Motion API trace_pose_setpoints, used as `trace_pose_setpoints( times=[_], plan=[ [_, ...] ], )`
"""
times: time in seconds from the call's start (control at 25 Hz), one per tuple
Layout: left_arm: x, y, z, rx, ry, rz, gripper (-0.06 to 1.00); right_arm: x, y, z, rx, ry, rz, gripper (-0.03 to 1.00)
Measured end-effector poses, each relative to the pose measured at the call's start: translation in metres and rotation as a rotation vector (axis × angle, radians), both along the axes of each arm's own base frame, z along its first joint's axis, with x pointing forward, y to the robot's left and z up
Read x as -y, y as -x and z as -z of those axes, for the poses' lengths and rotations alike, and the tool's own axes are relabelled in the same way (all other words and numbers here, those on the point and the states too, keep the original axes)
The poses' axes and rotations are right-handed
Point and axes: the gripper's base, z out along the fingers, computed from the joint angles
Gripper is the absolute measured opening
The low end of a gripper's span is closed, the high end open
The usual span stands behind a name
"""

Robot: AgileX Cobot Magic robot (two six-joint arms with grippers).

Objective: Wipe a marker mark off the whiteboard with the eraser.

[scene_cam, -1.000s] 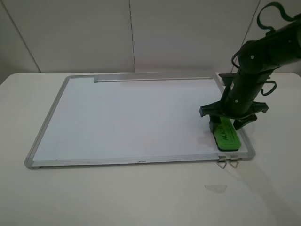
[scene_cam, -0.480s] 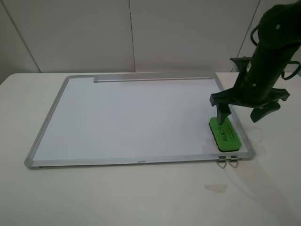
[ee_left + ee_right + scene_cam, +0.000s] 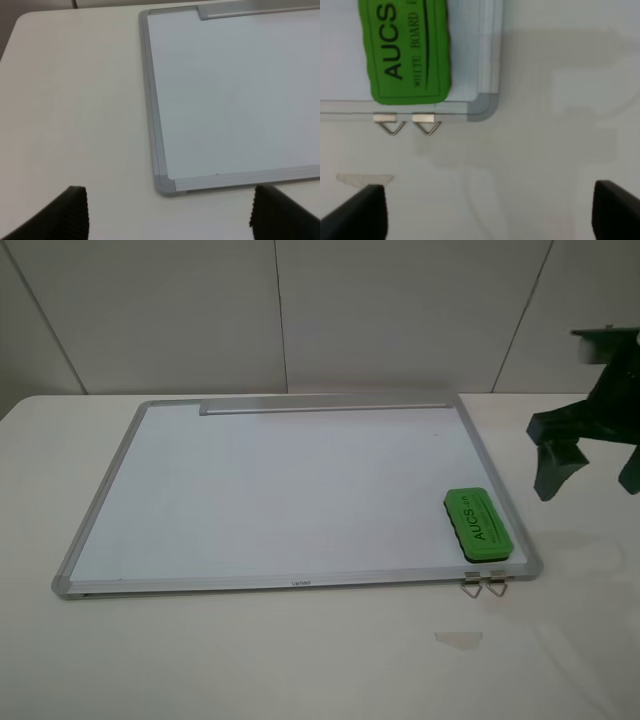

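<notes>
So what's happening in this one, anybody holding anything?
Nothing is being held. The eraser lies flat on the whiteboard near its front right corner, by two small metal clips. The right gripper is open and empty, raised off the board's right side. The left gripper is also open, held back and facing the board's front left corner from a distance. No marker mark shows on the board in these views.

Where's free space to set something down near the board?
Bare table in front of the whiteboard and left of its frame. Board face is open except the near right corner: eraser there, clips just below. Right gripper hangs beyond the right edge.
</notes>
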Motion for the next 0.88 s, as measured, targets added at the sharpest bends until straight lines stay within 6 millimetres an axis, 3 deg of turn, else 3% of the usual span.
trace_pose_setpoints(
  times=[0.12, 0.32, 0.64, 0.88],
  plan=[
    [0.000, 0.000, 0.000, 0.000, 0.000, 0.000, 0.68, 0.019, 0.006, -0.013, 0.045, -0.046, 0.053, 0.82],
    [0.000, 0.000, 0.000, 0.000, 0.000, 0.000, 0.68, 0.018, 0.032, -0.023, 0.088, -0.107, 0.069, 0.82],
    [0.000, 0.000, 0.000, 0.000, 0.000, 0.000, 0.68, 0.018, 0.111, -0.015, 0.209, -0.109, 0.078, 0.82],
    [0.000, 0.000, 0.000, 0.000, 0.000, 0.041, 0.68, 0.025, 0.172, -0.025, 0.460, -0.036, 0.046, 0.82]
  ],
)
